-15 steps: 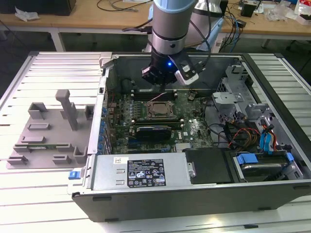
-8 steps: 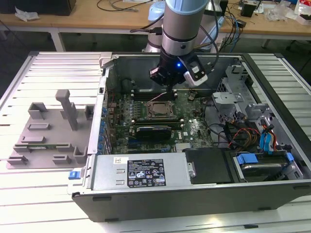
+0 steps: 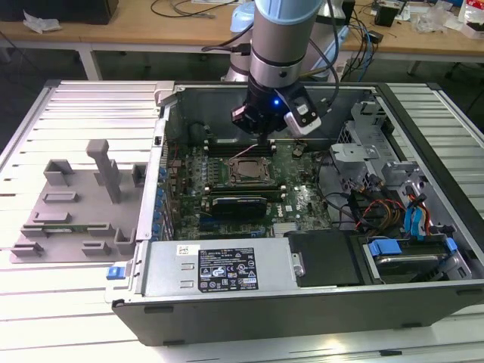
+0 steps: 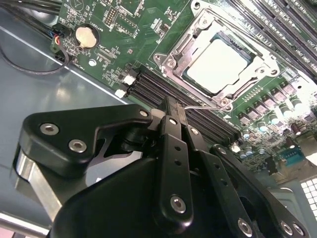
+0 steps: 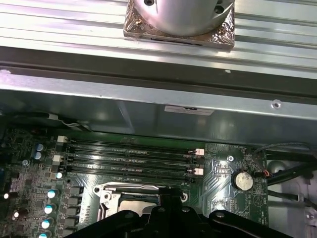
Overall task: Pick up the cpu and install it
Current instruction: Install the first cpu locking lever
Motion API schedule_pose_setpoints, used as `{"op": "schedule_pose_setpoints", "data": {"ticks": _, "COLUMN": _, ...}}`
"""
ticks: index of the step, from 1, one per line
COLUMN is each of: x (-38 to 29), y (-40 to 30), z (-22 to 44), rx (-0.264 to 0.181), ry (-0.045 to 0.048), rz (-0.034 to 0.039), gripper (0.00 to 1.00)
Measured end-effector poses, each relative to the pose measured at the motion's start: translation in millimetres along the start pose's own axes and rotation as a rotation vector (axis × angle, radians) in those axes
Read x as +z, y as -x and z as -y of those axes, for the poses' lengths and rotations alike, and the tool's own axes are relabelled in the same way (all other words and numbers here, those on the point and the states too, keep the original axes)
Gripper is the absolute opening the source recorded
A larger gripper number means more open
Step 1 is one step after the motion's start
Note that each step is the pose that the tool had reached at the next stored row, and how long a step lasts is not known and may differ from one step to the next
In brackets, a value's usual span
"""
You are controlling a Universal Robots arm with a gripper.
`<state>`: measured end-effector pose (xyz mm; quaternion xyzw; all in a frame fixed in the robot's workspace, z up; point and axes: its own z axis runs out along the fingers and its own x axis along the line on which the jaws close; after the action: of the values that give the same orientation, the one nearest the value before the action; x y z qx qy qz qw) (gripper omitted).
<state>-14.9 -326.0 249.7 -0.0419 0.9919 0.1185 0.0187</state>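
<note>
CPU [image 4: 218, 65] sat already in its socket frame [image 4: 171, 55] on the motherboard [image 3: 296, 198], its pale metal lid showing flat and square in the second wrist view; in the exterior view it was a small dull square at the board's middle. I judged it a light, stiff, thin piece, slick on top and delicate underneath, best taken by opposite edges and never pressed or slid. The pincer [image 4: 174, 106] hung just above the memory slots [image 4: 198, 116] beside the socket, its black fingers drawn together to a narrow tip with the end of a thin wire at it. Whether that tip touched the thin wire latch lever [image 4: 205, 106] raised out from the frame's corner I could not tell. Further off, the coin cell [image 4: 85, 35] glinted near the case wall, and in the first wrist view the pincer's own linkage cut off most of the socket. Beyond the open computer case [image 3: 423, 302], a grey fixture tray [image 3: 76, 204] lay on the slatted tabletop [image 3: 91, 106] toward the exterior view's left.
</note>
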Motion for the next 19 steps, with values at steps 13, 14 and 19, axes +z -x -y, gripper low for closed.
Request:
{"op": "schedule_pose_setpoints", "data": {"ticks": 13, "x": 0.3, "y": -4.2, "z": -0.3, "rx": 0.002, "ry": -0.0002, "rz": 0.0020, "gripper": 0.11}}
{"op": "schedule_pose_setpoints", "data": {"ticks": 14, "x": 0.3, "y": -4.7, "z": -0.3, "rx": 0.002, "ry": -0.0002, "rz": 0.0019, "gripper": 0.11}}
{"op": "schedule_pose_setpoints", "data": {"ticks": 19, "x": 1.5, "y": -7.9, "z": -0.3, "rx": 0.002, "ry": 0.0000, "rz": 0.0020, "gripper": 0.11}}
